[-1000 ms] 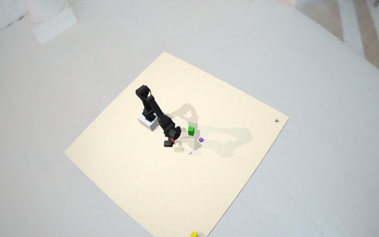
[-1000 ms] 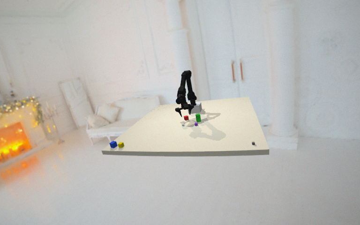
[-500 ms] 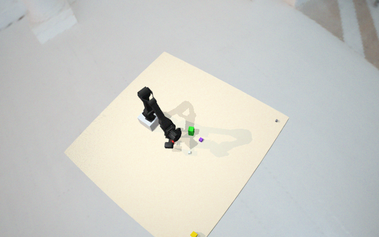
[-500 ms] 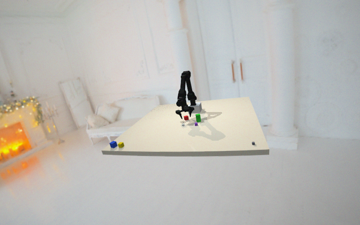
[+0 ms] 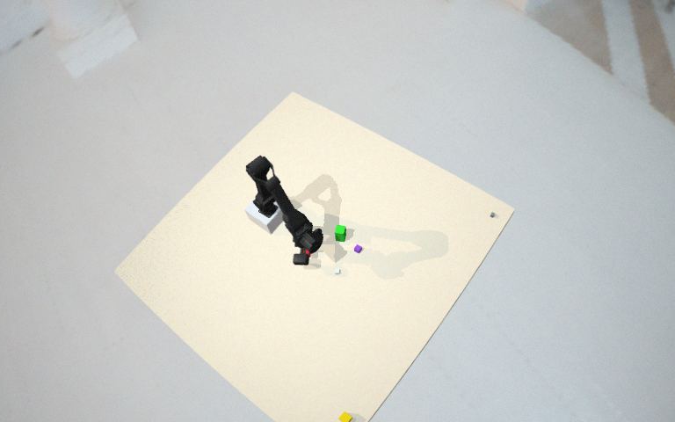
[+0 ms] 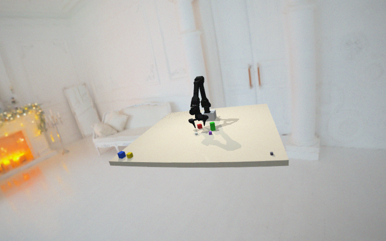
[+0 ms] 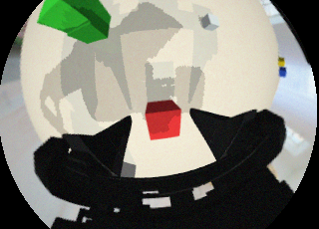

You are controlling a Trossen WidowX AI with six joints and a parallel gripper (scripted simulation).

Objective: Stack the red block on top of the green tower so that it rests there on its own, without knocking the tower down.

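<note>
The red block (image 5: 308,252) (image 6: 199,126) (image 7: 163,119) sits on the cream table (image 5: 215,302) (image 6: 249,140) (image 7: 233,70). My gripper (image 5: 303,256) (image 6: 198,123) (image 7: 161,115) is open and low over it, with one black finger on each side of the block and nothing gripped. In the top view the gripper hides most of the block. The green tower (image 5: 340,232) (image 6: 212,126) (image 7: 75,9) stands upright a short way to the side, apart from the gripper.
A small purple block (image 5: 357,249) (image 6: 210,132) and a small white block (image 5: 337,271) (image 6: 196,133) (image 7: 210,21) lie just beyond the red block. A blue block (image 6: 121,154) and a yellow block (image 5: 344,417) (image 6: 129,154) sit at one table corner, a dark block (image 5: 491,214) (image 6: 271,153) near another.
</note>
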